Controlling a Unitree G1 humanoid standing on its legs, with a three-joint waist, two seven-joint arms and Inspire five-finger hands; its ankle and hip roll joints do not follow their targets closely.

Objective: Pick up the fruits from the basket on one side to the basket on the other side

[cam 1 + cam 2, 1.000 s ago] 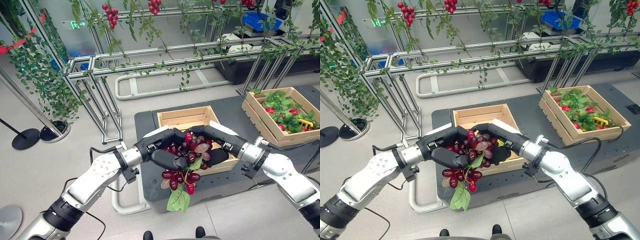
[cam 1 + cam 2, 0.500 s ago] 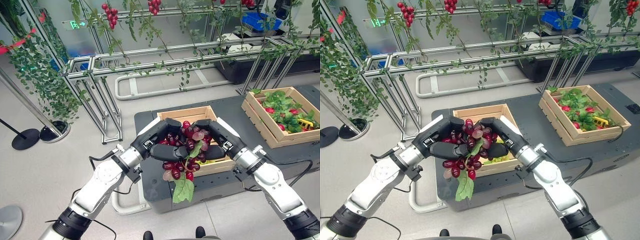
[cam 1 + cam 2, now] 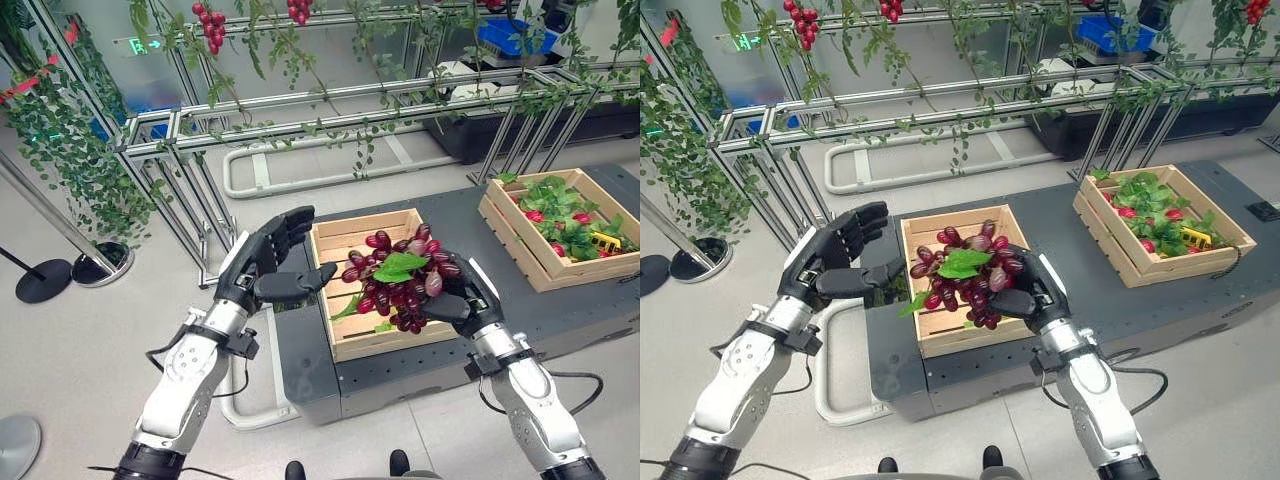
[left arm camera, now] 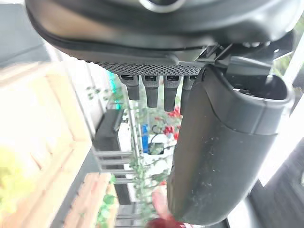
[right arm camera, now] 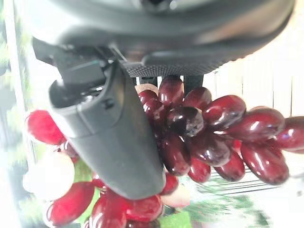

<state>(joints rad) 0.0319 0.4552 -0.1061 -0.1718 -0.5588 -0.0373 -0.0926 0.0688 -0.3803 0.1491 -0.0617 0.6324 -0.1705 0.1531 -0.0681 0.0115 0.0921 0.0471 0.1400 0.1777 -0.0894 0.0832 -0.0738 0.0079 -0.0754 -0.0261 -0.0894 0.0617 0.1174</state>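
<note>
A bunch of dark red grapes with a green leaf lies in my right hand, held above the near wooden crate. In the right wrist view the thumb curls across the grapes. My left hand hovers just left of that crate, apart from the bunch, with straight spread fingers and nothing in it; its wrist view shows the same bare hand. A second wooden crate at the table's right end holds green leaves and red fruit.
Both crates rest on a dark low table. Behind it and to the left stand aluminium racks hung with vines and red berry clusters. A white tube frame lies on the floor at the table's left, and a black stand base farther left.
My left hand has let go of the grapes, opened and drawn away to the left. My right hand now carries the bunch alone, higher and over the near crate.
</note>
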